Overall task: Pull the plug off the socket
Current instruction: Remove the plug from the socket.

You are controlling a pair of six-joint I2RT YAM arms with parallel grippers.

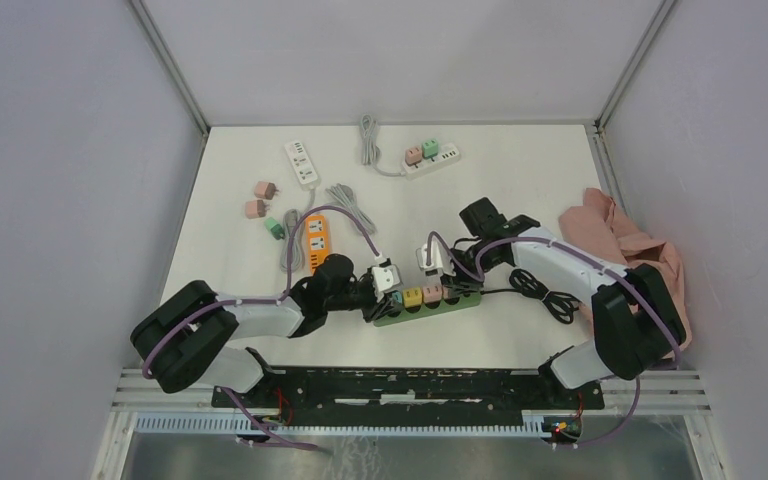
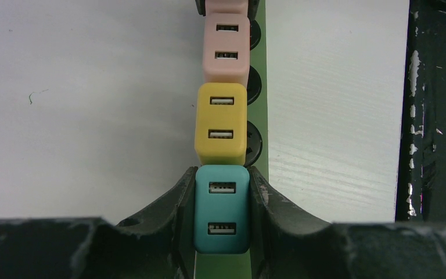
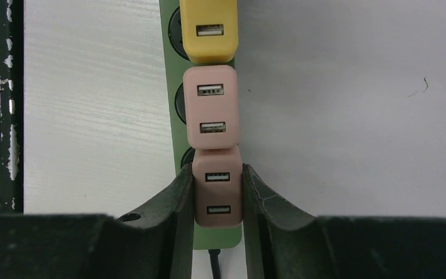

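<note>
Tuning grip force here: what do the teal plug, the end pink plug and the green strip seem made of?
Teal plug and end pink plug: probably moulded plastic, satin, even colour, rounded corners. Green strip: likely plastic too, matte, flat uniform green.

Soft, even light comes from overhead. In the top view my surface [image 1: 520,180] shows bright white with only faint, soft-edged shadows, and the walls [image 1: 50,150] fall to a duller grey. At the wrists the teal plug [image 2: 220,209] and pink plug [image 3: 218,195] are sharp, their slots crisp, and the surface beside them is close to washed out, while my left tool [image 2: 222,177] and right tool [image 3: 216,173] sit dark, nearly featureless, slightly soft along the bottom edge.
</note>
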